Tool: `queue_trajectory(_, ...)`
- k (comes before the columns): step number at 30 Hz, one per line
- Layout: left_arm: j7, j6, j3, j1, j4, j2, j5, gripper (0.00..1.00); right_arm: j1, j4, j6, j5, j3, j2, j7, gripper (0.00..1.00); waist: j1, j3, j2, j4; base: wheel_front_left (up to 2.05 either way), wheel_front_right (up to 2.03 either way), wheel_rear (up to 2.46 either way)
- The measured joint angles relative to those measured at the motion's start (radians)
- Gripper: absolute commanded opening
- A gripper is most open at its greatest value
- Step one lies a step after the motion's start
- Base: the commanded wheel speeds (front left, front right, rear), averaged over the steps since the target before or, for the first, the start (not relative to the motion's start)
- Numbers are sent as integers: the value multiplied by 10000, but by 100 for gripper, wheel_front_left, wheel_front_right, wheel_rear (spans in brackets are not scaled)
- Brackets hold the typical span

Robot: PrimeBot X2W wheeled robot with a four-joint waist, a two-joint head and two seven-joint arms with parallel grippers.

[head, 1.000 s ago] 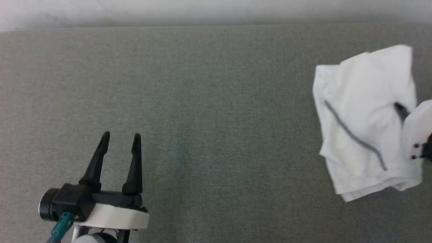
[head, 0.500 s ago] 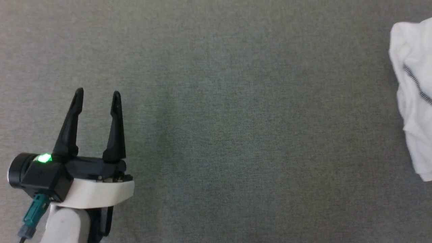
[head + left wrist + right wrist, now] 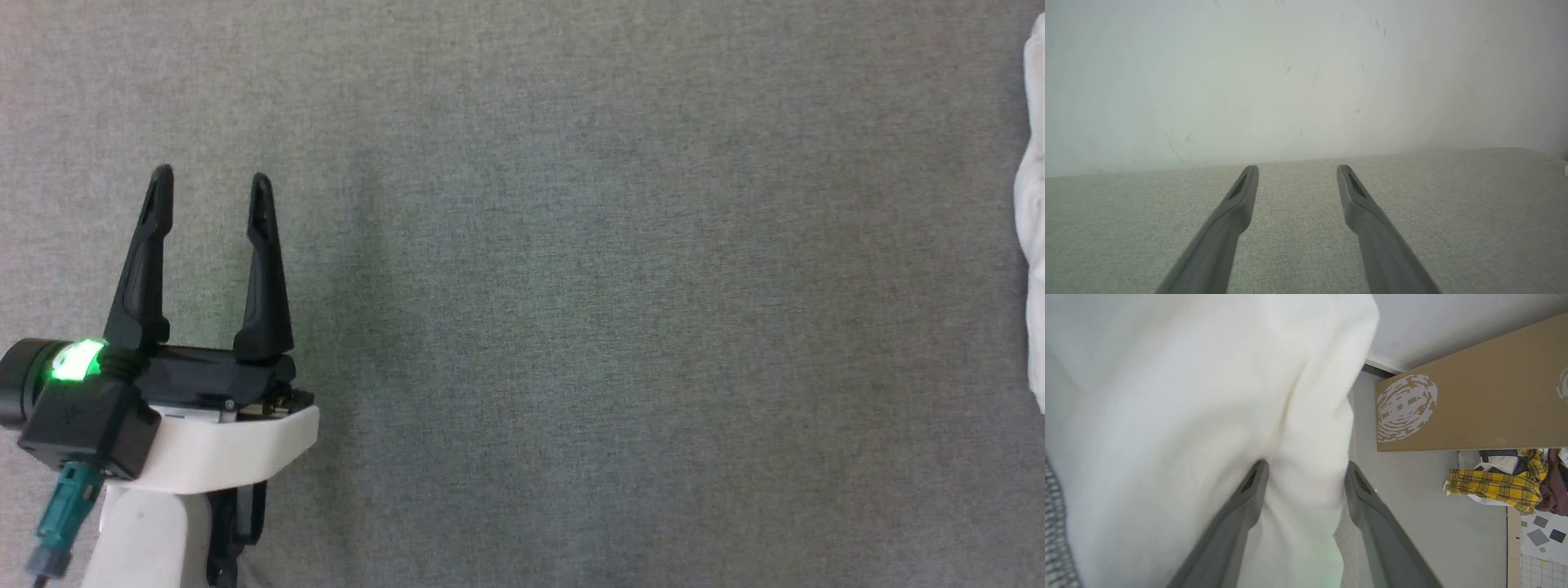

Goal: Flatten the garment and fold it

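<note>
Garment (image 3: pixel 1035 245) lay bunched on grey surface (image 3: pixel 571 286), well apart from left gripper (image 3: pixel 212 175) (fingers spread, empty). Right gripper (image 3: pixel 1306 465) stood released, garment fold bulging between its fingers.

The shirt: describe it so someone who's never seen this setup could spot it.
Start at the grey fabric surface; the garment sits bunched on its right side, between the right gripper's fingers. Unlike the yellow plaid cloth in the pile beyond, it is plain white with grey zigzag stitching.
</note>
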Motion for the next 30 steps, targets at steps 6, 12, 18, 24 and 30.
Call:
queue_trajectory(6, -2, -44, 25, 39, 29, -146, 102, 100, 13, 134, 0, -86, -192, 236, -322, 100, -2, -415, 0, -73, 0, 0, 0)
queue_trajectory(12, -12, -40, 100, 378, 247, -424, 213, 100, 359, 13, 0, -59, -623, 767, -991, 100, -3, -1156, 0, -96, 0, 0, 0)
queue_trajectory(18, -12, -36, 203, 1112, 479, -719, 265, 100, 1218, -819, 0, 581, -744, 1818, -1862, 100, -3, -2131, 1, -71, 0, 0, 0)
queue_trajectory(24, -12, -50, 268, 1918, 721, -941, 232, 100, 1913, -1824, -2, 773, -1047, 3204, -3319, 100, -4, -3160, 0, -24, 0, 0, 0)
queue_trajectory(30, -13, -50, 430, 2300, 752, -1202, 146, 100, 2943, -2533, 0, 685, -945, 4370, -4744, 100, -5, -4073, 0, 99, 0, 0, 0)
